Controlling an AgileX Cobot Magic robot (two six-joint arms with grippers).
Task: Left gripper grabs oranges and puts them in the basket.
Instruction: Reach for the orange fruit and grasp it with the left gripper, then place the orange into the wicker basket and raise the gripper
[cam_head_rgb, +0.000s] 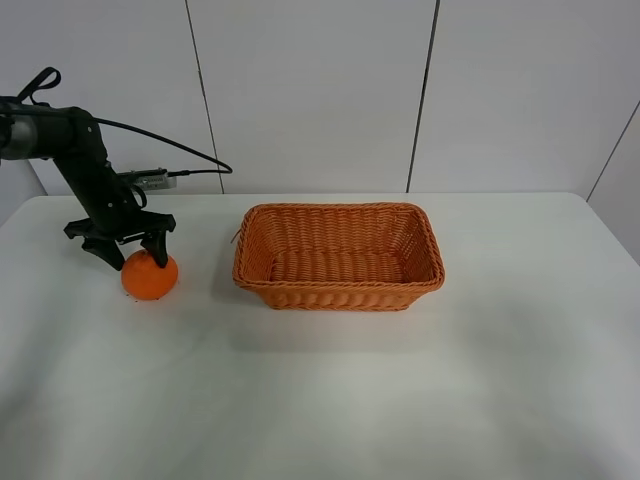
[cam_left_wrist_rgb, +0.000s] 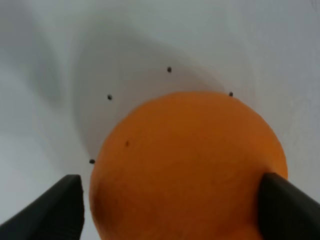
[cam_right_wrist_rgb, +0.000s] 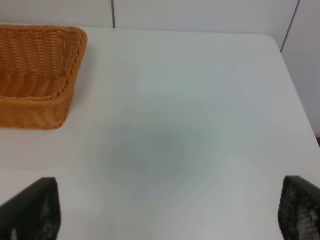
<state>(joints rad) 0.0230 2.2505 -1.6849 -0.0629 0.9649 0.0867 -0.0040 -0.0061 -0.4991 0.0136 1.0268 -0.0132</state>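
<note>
Left gripper (cam_left_wrist_rgb: 170, 210): black claw lowered over the fruit, its jaws spread to either side of it. In the left wrist view one finger (cam_left_wrist_rgb: 287, 210) overlaps the fruit's edge and the other stands just short of it with a thin strip of table between, so the claw has not closed on anything.
Oranges (cam_left_wrist_rgb: 185, 165): a single round fruit that fills most of the left wrist view. It rests on the table to the left of the basket and apart from it; seen from above (cam_head_rgb: 150, 278), the claw (cam_head_rgb: 137, 258) straddles its top.
Specks (cam_left_wrist_rgb: 109, 97): a few small dark dots on the table around the fruit.
Basket (cam_head_rgb: 340, 296): woven wicker, rectangular, upright near the table's middle – nothing inside it.
Right gripper (cam_right_wrist_rgb: 165, 215): spread wide and holding nothing, with only bare table between its tips and the basket's corner (cam_right_wrist_rgb: 30, 107) off to one side.
Table (cam_head_rgb: 330, 390): white and smooth.
Cable (cam_head_rgb: 170, 145): black, looping from the left arm towards the wall (cam_head_rgb: 310, 90).
</note>
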